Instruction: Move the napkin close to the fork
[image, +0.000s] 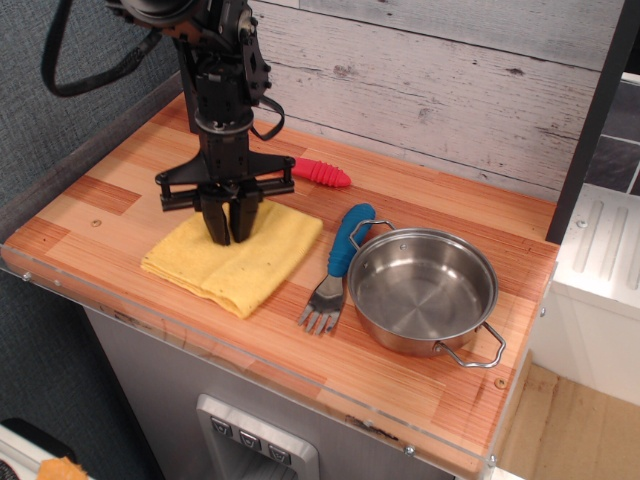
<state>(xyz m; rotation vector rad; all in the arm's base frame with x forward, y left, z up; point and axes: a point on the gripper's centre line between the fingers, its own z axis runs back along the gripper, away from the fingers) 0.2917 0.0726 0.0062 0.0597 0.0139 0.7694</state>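
A steel pot (422, 290) sits well right of the claw on the wooden counter (430, 205). A red-handled spoon (322, 173) lies just behind the claw.

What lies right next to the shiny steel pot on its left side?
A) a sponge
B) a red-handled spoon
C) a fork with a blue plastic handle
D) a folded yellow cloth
C: the blue-handled fork with silver tines lies beside the round steel pot, almost touching its rim.

The folded square terry-cloth napkin (235, 262) is plain yellow. The small plastic-handled fork (338, 263) has a blue handle and silver tines. The striped wooden tabletop (420, 190) shows orange-brown planks.
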